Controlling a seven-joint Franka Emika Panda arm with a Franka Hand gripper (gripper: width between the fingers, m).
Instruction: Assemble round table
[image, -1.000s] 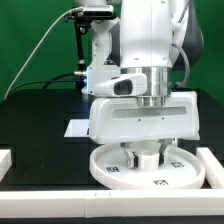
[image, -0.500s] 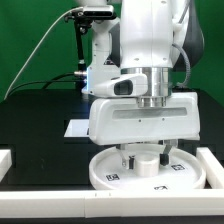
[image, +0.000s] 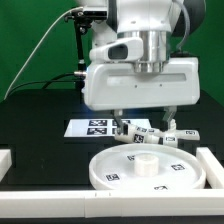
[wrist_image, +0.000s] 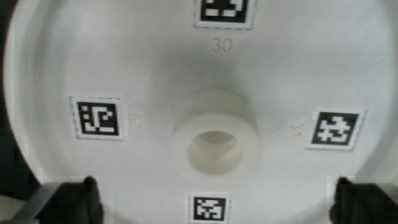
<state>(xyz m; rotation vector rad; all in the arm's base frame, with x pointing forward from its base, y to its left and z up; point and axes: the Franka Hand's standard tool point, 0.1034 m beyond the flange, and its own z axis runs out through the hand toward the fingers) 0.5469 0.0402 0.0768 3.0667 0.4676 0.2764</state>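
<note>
**Tool spread wide above the disc, leg upright at its centre**

The arm (image: 140, 45) blocks much of the exterior view, covering the middle of the green backdrop (image: 30, 45). The disc (image: 150, 170) lies flat on the black bench (image: 40, 140), low in the picture. The short leg (image: 146, 164) stands upright in its middle. Whether the leg is fastened or only resting there cannot be told.

The tool (image: 144, 127) hangs above the disc, clear of it. Its two fingers (image: 119, 126) are spread far apart with nothing between them, so it has hold of nothing.

At twelve o'clock from the disc lie small white parts (image: 152, 133), partly hidden behind the fingers and too small to sort out. The marker board (image: 92, 127) lies at about ten o'clock from the disc, and a finger hides its near end. White rails (image: 211, 165) border the bench at three, six and nine o'clock. All of them are cut off by the picture's edges.

In the wrist view the disc fills the frame and most of its rim is cropped. Four tags (wrist_image: 100, 116) ring the leg, and one is cut off at the frame's edge. Their black-and-white patterns carry no readable words. A faint raised mark between the leg and one tag looks like "30". The fingertips (wrist_image: 75, 198) show only as dark, blurred shapes.
</note>
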